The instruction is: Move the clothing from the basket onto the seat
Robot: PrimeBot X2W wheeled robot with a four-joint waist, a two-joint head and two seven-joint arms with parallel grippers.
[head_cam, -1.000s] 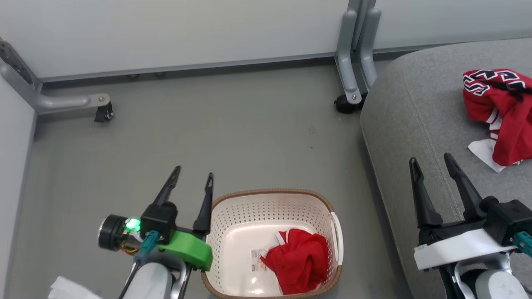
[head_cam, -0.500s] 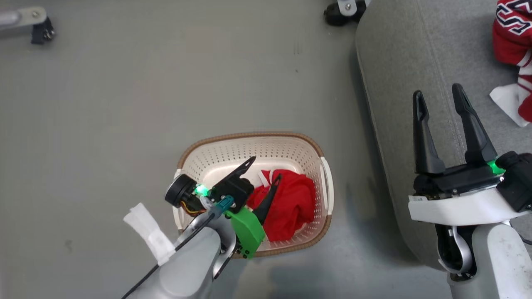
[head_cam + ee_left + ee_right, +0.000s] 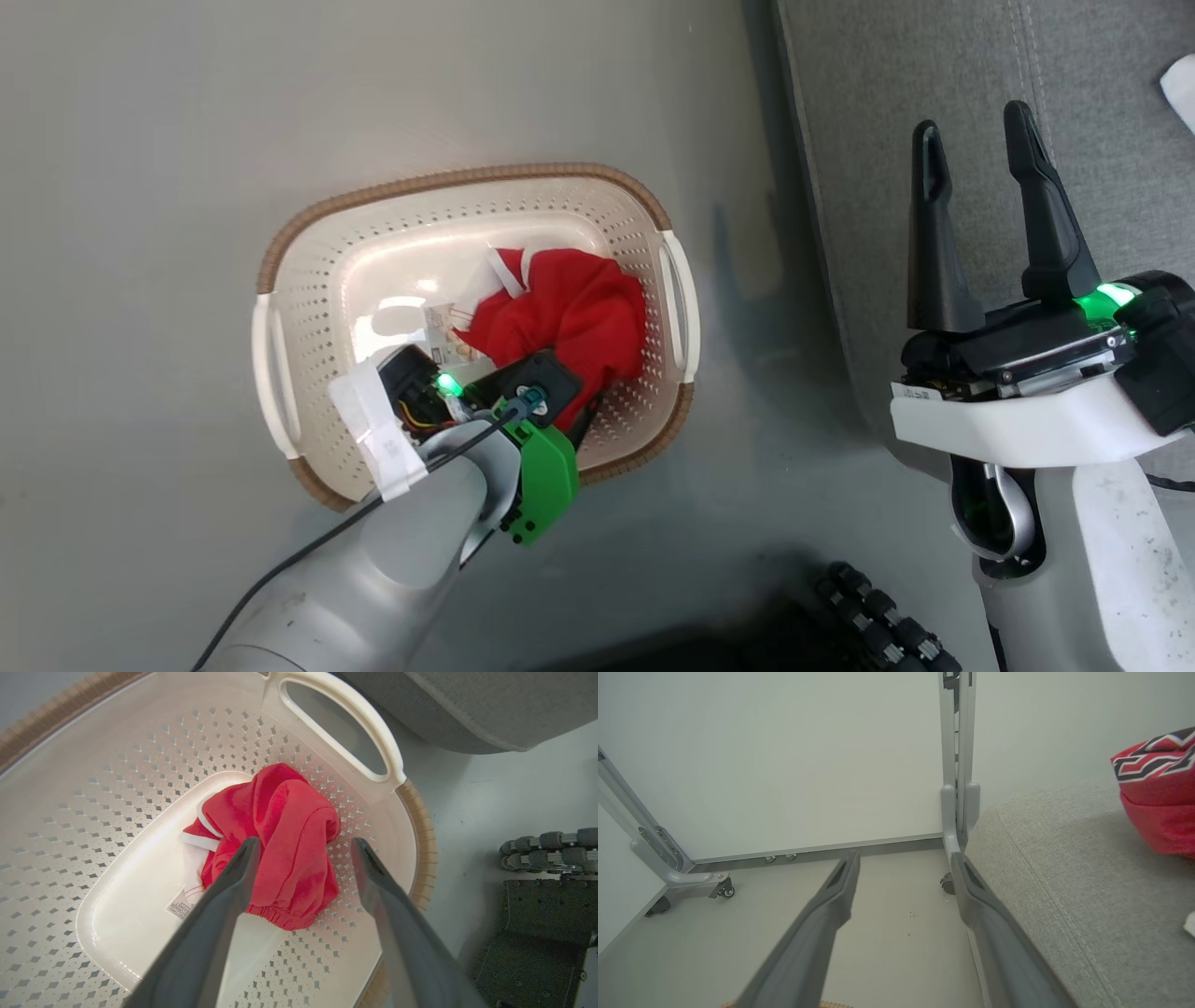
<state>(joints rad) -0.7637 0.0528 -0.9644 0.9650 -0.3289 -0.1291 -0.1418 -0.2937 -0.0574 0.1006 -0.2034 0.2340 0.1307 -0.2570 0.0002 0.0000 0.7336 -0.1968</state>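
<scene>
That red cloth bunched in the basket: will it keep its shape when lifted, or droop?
Probably droop: the red cloth lies crumpled in soft folds, so it looks floppy. It seems thin, so likely light. The basket floor is smooth plastic, so a push would probably slide it.

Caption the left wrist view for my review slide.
Open left tool poised over the red garment lying in the cream basket, grey seat beyond.

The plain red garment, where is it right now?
In the head view, the garment lies bunched in the basket, right of its bottom sticker, under the open left tool.
</scene>
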